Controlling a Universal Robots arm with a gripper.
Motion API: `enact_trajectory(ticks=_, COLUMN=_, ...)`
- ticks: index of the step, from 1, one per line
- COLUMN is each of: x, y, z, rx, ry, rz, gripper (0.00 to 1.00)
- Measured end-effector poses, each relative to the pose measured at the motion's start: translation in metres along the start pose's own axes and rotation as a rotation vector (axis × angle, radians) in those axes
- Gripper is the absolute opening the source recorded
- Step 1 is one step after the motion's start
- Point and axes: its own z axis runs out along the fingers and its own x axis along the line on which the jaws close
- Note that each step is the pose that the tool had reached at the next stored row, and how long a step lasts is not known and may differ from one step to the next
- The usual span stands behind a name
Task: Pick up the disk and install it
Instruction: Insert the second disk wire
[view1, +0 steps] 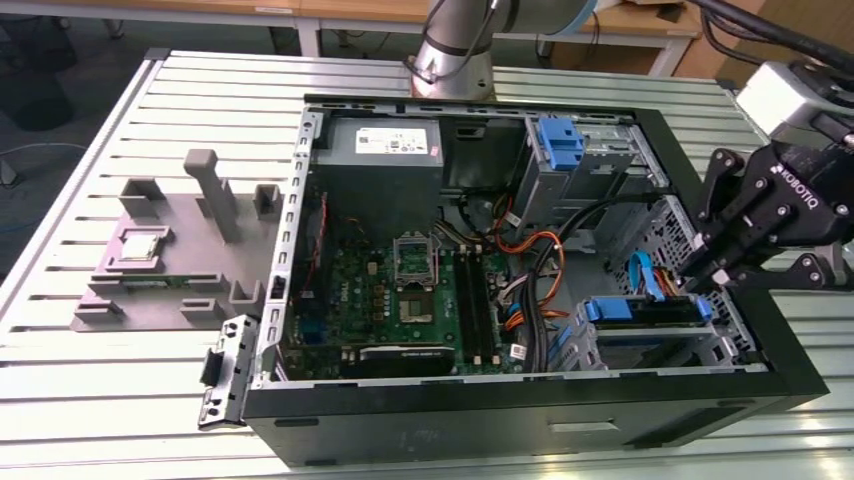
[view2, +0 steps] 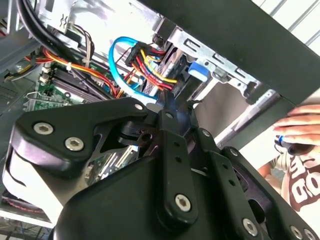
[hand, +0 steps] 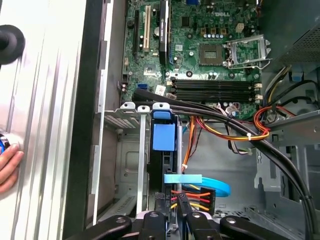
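The gripper (view1: 707, 278) hangs over the open computer case (view1: 534, 425), at the corner of the case nearest the exterior view's right. Its jaws come down together to a narrow tip just above the drive cage. From the second wrist view they look pressed together, with nothing pinched between them.

The disk (hand: 163, 165) already sits on edge in that drive cage (hand: 125, 150), its blue bracket (view1: 647, 310) showing along the top. In the first wrist view the blue tab of the bracket faces the camera, and the coloured power leads (hand: 192, 197) and the blue data cable (hand: 215, 186) are plugged in at the end closest to the gripper. So the disk looks to be in its slot, and the work in hand seems to be seating it, or finishing at the connector end.

To my eye, doing this well means pressing straight down the slot on the blue bracket. It also means keeping off the bundle of orange and black cables (hand: 230, 125) that crosses just beside it. A sideways nudge could tug the plugs loose.

A person's hand (hand: 7, 165) rests on the slatted tabletop (view1: 107, 400) outside the case wall, well apart from the gripper.
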Motion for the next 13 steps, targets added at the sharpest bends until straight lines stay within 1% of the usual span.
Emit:
enact_trajectory(ticks=1, x=0.0000, y=0.0002, z=-0.0010, rx=0.0000, ry=0.0000, rz=0.000, gripper=0.24)
enact_trajectory(ticks=4, x=0.0000, y=0.0006, z=-0.0009, rx=0.0005, ry=-0.0002, rz=0.000, gripper=0.24)
enact_trajectory(ticks=6, x=0.0000, y=0.0031, z=-0.0006, rx=0.0063, ry=0.0003, rz=0.000, gripper=0.24)
enact_trajectory(ticks=9, x=0.0001, y=0.0076, z=0.0008, rx=0.0227, ry=0.0005, rz=0.000, gripper=0.24)
enact_trajectory(ticks=11, x=0.0001, y=0.0103, z=0.0017, rx=0.0382, ry=0.0007, rz=0.001, gripper=0.24)
enact_trajectory(ticks=13, x=0.0001, y=0.0126, z=0.0025, rx=0.0572, ry=0.0009, rz=0.001, gripper=0.24)
